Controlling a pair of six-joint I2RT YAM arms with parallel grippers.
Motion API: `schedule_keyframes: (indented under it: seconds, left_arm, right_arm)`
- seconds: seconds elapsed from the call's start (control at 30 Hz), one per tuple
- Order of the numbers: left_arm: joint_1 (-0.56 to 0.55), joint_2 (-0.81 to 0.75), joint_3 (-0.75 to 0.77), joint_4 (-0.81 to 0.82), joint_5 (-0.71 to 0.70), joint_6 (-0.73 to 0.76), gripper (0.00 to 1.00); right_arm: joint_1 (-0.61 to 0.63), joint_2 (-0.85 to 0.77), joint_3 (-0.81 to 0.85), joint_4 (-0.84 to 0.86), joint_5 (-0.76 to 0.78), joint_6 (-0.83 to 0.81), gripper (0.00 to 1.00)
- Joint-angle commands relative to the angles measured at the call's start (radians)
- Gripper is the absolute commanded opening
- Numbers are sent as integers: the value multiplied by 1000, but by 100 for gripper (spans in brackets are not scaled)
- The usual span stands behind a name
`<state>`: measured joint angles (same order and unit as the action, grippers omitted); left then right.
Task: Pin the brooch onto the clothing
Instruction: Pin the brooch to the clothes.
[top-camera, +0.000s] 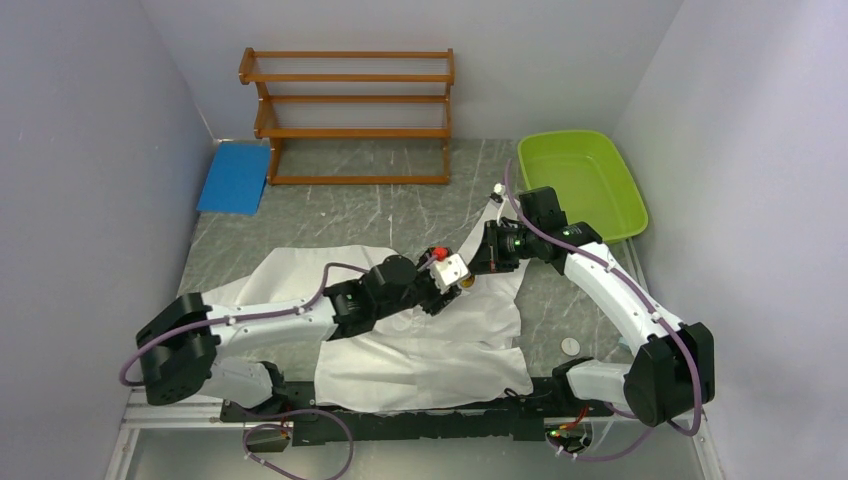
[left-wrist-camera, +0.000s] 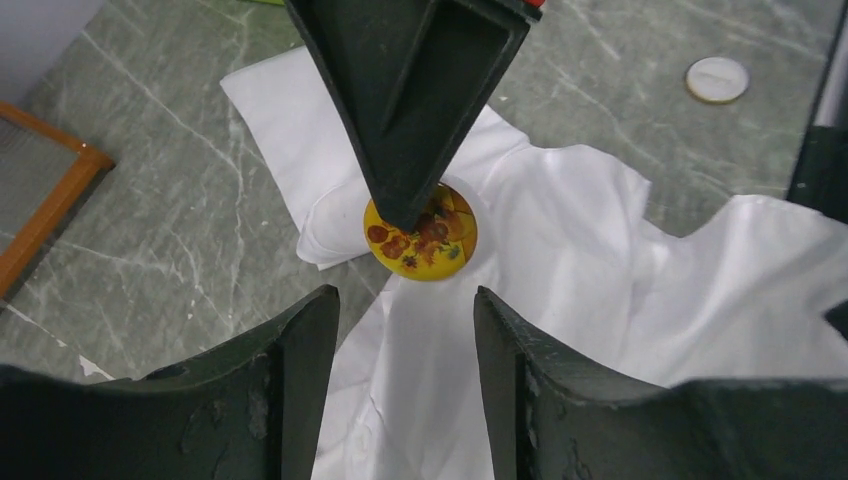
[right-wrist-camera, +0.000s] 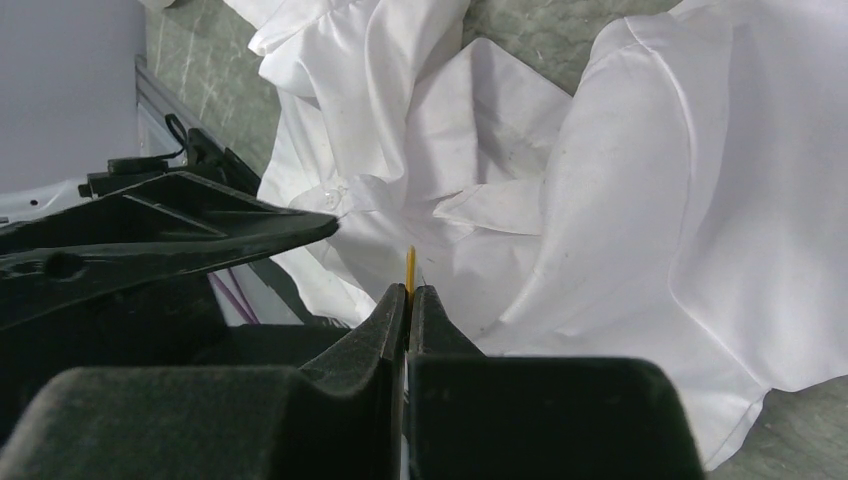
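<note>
The brooch (left-wrist-camera: 440, 240), a round yellow badge with a sunflower print, is held in the air above the clothing (left-wrist-camera: 600, 260), a crumpled white shirt spread over the table (top-camera: 440, 340). My right gripper (right-wrist-camera: 408, 290) is shut on the brooch, whose thin yellow edge (right-wrist-camera: 410, 268) shows between the fingertips. One of its dark fingers (left-wrist-camera: 410, 100) reaches down over the badge in the left wrist view. My left gripper (left-wrist-camera: 405, 295) stands open just short of the brooch, with white fabric under the gap. Both grippers meet near the shirt's collar (top-camera: 462, 280).
A wooden rack (top-camera: 350, 110) stands at the back, a blue pad (top-camera: 235, 175) to its left and a green tub (top-camera: 580, 180) at the back right. A small white disc (top-camera: 570, 346) lies on the marble table right of the shirt.
</note>
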<state>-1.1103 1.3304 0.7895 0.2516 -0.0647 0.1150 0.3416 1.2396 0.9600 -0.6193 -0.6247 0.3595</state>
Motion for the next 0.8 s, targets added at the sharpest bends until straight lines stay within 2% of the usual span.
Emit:
schedule_keyframes:
  seconds: [0.0, 0.33, 0.43, 0.63, 0.77]
  left_arm:
    - [-32, 65, 44, 137, -98, 81, 57]
    - [-118, 187, 96, 173, -284, 142, 57]
    - [-128, 224, 125, 160, -342, 154, 45]
    - [-149, 262, 165, 148, -403, 170, 34]
    - [-160, 249, 154, 161, -415, 172, 11]
  right_arm:
    - [-3, -31, 42, 3, 15, 7, 0]
    - [-4, -26, 35, 11, 5, 10, 0]
    - [-4, -29, 34, 9, 7, 9, 0]
    - [-4, -28, 30, 16, 5, 12, 0]
    - [-4, -28, 30, 26, 4, 16, 0]
